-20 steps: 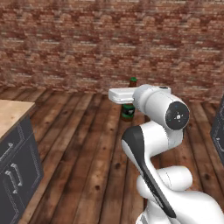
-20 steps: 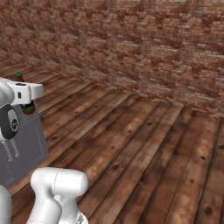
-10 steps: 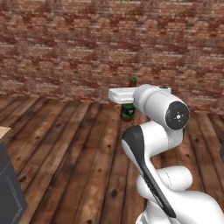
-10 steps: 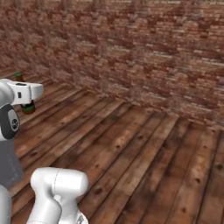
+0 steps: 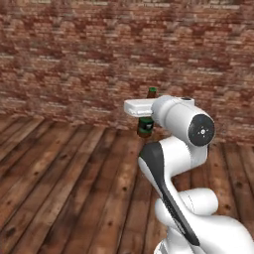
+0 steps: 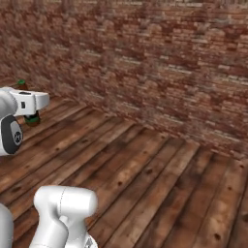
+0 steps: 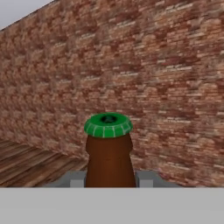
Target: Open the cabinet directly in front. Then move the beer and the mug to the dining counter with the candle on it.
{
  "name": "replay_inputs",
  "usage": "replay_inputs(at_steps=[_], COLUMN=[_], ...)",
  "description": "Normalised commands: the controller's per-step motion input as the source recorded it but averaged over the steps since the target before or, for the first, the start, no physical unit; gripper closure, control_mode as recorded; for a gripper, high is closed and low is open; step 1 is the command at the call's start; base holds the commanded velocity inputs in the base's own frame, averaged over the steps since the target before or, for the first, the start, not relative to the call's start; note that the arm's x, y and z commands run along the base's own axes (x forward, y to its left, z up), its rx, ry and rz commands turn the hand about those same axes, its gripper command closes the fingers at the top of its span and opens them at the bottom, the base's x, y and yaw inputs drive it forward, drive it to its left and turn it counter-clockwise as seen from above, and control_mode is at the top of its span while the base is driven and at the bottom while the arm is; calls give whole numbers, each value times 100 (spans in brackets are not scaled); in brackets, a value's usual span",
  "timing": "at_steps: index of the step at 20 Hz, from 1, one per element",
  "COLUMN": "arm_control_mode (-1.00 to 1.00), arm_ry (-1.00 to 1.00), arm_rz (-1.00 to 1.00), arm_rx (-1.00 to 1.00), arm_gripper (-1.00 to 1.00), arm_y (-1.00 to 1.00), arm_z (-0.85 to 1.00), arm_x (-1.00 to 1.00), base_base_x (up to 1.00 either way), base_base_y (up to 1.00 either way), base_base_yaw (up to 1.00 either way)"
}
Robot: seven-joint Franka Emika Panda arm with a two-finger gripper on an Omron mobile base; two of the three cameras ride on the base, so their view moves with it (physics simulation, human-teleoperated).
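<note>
Even flat light, soft low-resolution blur

The beer (image 6: 30, 116) is seen at the far left, gripped upright by the jaws, its green cap (image 6: 21, 83) showing above them and its base below. Behind stands a brick wall (image 6: 160, 68); below lies a wooden floor (image 6: 145, 184).

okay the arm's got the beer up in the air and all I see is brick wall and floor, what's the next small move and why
Probably keep the gripper shut on the beer and keep the base turning to find the dining counter. The bottle sits upright between the fingers, clear of the wood floor, and the brick wall ahead offers nowhere to set it down.
</note>
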Motion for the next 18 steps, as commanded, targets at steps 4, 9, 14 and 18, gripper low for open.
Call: replay_inputs(at_steps=[4, 9, 14, 18], arm_control_mode=[100, 100, 100, 100], arm_ry=[0, 0, 0, 0], arm_rz=[0, 0, 0, 0], arm_rx=[0, 0, 0, 0], arm_gripper=[100, 100, 100, 100], arm_y=[0, 0, 0, 0], arm_z=[0, 0, 0, 0], arm_x=[0, 0, 0, 0], base_base_x=[100, 100, 100, 100], base_base_y=[-1, -5, -9, -14], base_base_yaw=[51, 68, 70, 63])
